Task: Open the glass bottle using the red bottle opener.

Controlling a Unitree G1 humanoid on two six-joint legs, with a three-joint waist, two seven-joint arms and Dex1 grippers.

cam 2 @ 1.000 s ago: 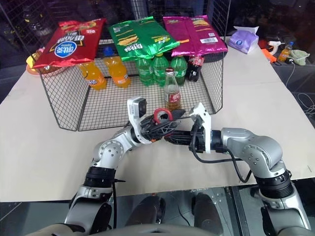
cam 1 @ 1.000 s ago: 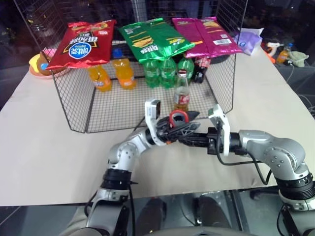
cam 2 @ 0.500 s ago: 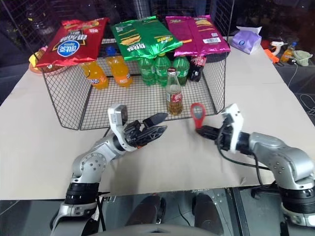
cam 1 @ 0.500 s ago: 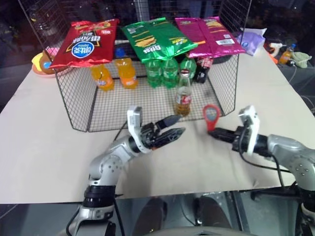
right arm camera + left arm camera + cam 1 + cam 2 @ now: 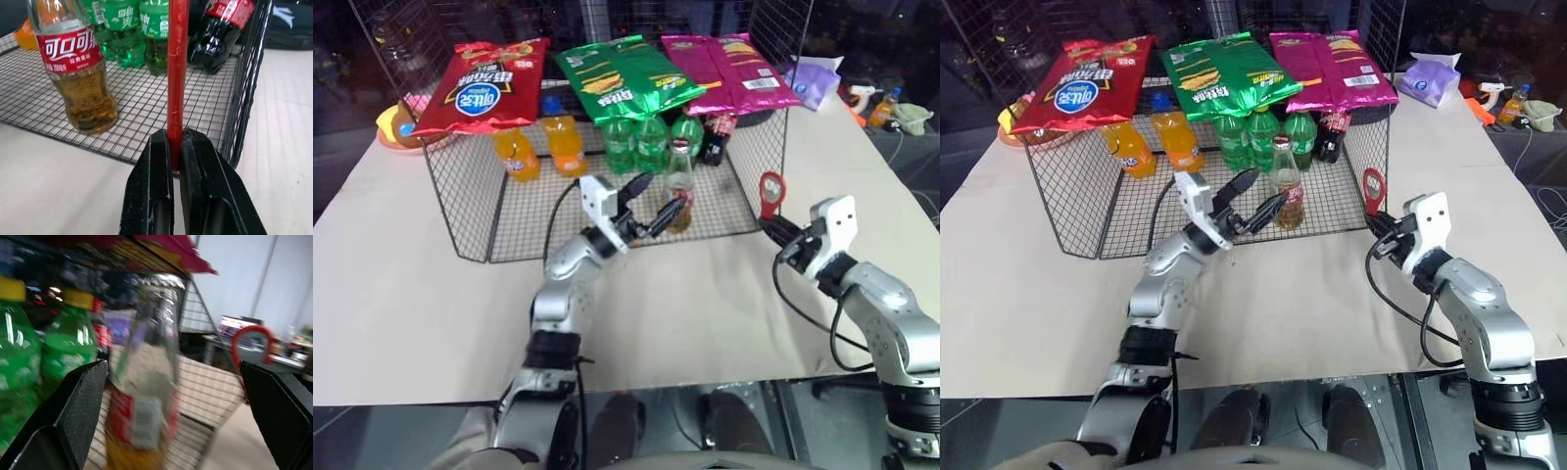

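Item one: my left gripper (image 5: 656, 209), fingers spread wide and holding nothing. It is reaching into the open front of the wire basket (image 5: 460, 211), with one finger (image 5: 80, 401) on each side of the glass bottle (image 5: 676, 186). In the left wrist view the bottle is standing between the two fingers, apart from both as far as the blur lets me judge.

Item two: the glass bottle, upright on the basket's mesh floor near its front edge. It is carrying amber liquid low down and a red-and-white label round the middle. The top of its neck is too small in the head views for me to say whether a cap is sitting there.

Item three: my right gripper (image 5: 175, 147), fingers pressed together on the red bottle opener (image 5: 770, 194). I am pinching it by the handle, so the ring-shaped head is pointing up. It is hanging just outside the basket's right front corner, well apart from the bottle.

Item four: basket stock behind the bottle. Green plastic bottles (image 5: 648, 140) are standing in a row, with a small dark cola bottle (image 5: 714, 137) to their right and orange drink bottles (image 5: 536, 147) to their left.

Item five: three snack bags lying across the basket top: red (image 5: 478, 83), green (image 5: 625, 73), magenta (image 5: 732, 59).

Item six: the pale table (image 5: 401, 284), bearing the basket.
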